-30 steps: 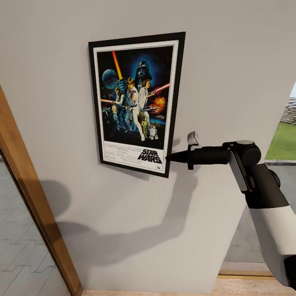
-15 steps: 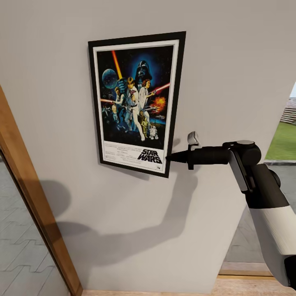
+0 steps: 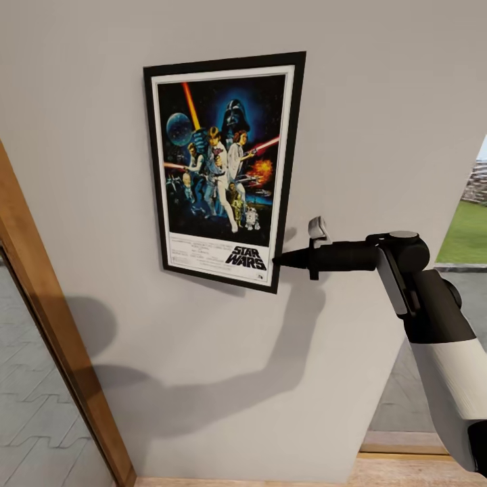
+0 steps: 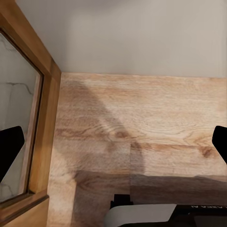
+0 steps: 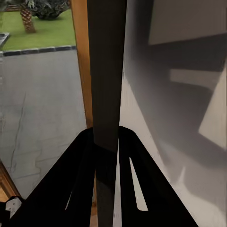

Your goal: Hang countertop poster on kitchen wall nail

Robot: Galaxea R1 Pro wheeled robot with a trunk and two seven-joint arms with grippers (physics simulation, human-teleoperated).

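Note:
The Star Wars poster (image 3: 220,169) stands upright against the light grey wall (image 3: 379,101), in its thin black frame. My right gripper (image 3: 276,259) reaches in from the right and is shut on the frame's lower right edge. In the right wrist view the frame's dark edge (image 5: 106,71) runs between the two black fingers (image 5: 78,165), which pinch it. The left gripper (image 4: 114,144) is open, its fingertips far apart over the wooden floor (image 4: 142,123). A wall nail is hidden if there is one behind the poster. The kitchen countertop is out of view.
A wooden door frame (image 3: 47,318) with a glass pane slants along the left of the wall. At the right the wall ends at an opening onto grass (image 3: 467,233). My arm's shadow falls on the wall below the poster.
The poster's left side has shifted very slightly to the left. The right gripper and arm hold the same place.

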